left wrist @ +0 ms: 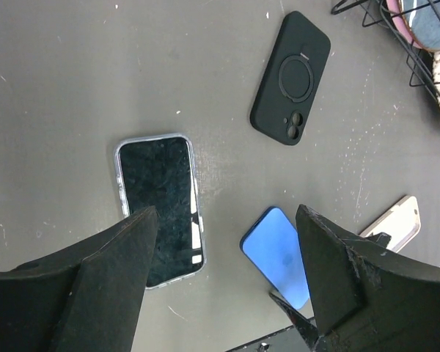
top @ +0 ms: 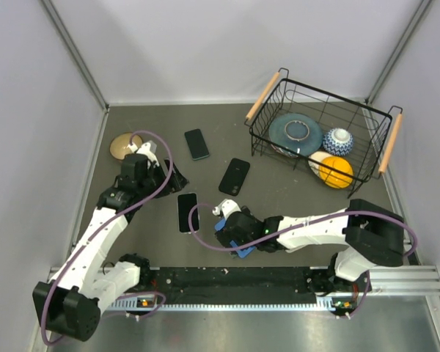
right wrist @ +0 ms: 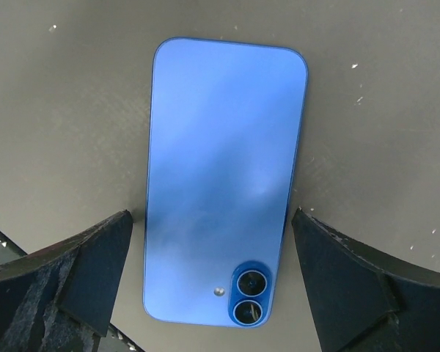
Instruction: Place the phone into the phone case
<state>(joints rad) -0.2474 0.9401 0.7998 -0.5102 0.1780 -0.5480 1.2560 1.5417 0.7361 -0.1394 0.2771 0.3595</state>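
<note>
Insertion outstanding — slim blue phone (right wrist: 224,176) lies bare, black rubber case (left wrist: 290,77) well apart; left hand (left wrist: 227,213), right hand (right wrist: 213,218) both spread, empty.

Top view: blue phone (top: 244,250) mostly under the right pincer (top: 231,228), only slivers showing. Gold disc (top: 120,145) near the worktop's (top: 293,202) far left corner partly behind the left arm (top: 95,235). Left wrist view: basket (left wrist: 419,60) cut off at the top right corner; clear-cased phone's (left wrist: 158,187) lower left edge hidden behind a finger (left wrist: 95,290).
</note>
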